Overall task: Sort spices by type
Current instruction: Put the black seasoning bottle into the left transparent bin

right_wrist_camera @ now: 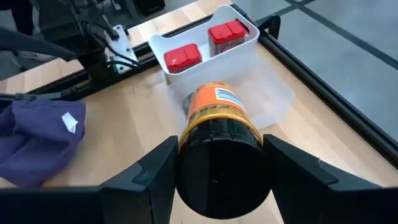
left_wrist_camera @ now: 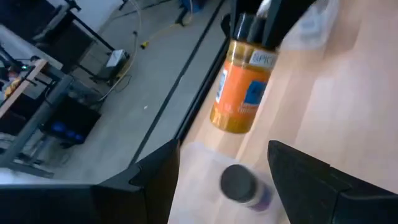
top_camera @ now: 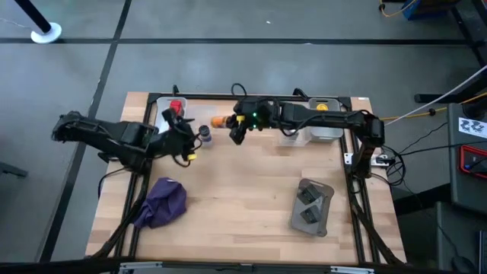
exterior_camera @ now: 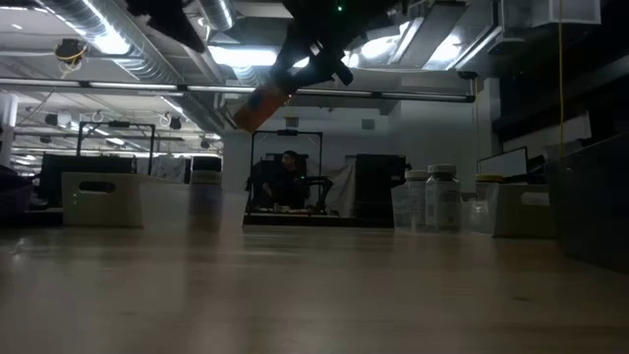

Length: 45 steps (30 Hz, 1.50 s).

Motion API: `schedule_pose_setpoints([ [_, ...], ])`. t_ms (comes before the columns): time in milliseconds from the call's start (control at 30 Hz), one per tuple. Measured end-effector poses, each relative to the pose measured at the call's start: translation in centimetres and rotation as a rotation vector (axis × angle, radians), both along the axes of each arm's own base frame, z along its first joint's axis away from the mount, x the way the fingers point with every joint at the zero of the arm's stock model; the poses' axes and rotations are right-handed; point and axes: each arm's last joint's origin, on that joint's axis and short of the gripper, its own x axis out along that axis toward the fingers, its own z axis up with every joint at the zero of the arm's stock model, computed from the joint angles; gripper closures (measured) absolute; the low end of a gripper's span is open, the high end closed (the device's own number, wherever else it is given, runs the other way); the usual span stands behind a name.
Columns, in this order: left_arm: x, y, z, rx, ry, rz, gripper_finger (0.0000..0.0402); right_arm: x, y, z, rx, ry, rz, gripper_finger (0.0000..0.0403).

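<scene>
Nearest, the orange bottle (right_wrist_camera: 214, 121) was gripped at its dark cap by the right claw (right_wrist_camera: 217, 165), closed on it and held tilted above the worktop (top_camera: 243, 190). Beyond it, two red cubes (right_wrist_camera: 182, 57) were seen in a white bin (right_wrist_camera: 186, 71). Farther left, the left claw (left_wrist_camera: 221, 180) was spread open, empty, over a dark-capped jar (left_wrist_camera: 239, 185).

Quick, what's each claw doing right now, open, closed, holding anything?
Right claw: closed on the orange bottle, lifted above the table.
Left claw: open, holding nothing, over a small dark-capped jar.
</scene>
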Motion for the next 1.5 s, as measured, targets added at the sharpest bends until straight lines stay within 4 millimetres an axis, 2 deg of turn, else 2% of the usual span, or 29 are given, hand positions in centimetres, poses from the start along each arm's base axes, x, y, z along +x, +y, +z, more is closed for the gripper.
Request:
schedule_pose_setpoints([
  [200,1.0,2.3,0.1,-0.036,0.092,-0.13,0.0174,-0.3,-1.7,0.0,0.075,-0.02,-0.037,0.0194],
  [433,2.4,4.3,0.8,-0.053,0.034,-0.254,0.0174,-0.4,-2.0,0.0,0.169,-0.048,-0.091,0.0194],
  [633,3.8,5.7,-0.2,-0.08,0.058,-0.248,0.0174,-0.3,-1.9,0.0,0.245,-0.069,-0.108,0.0194],
  [900,6.4,6.5,-2.7,-0.115,0.151,-0.233,0.0174,-0.3,-1.8,0.1,0.288,-0.081,-0.099,0.0194],
  [1067,7.7,6.8,-3.4,-0.11,0.138,-0.225,0.0174,-0.3,-1.7,0.0,0.311,-0.077,-0.071,0.0194],
  [1500,8.0,7.3,-3.6,-0.14,0.105,-0.193,0.0177,0.1,-1.5,0.6,0.342,-0.133,0.01,0.0194],
])
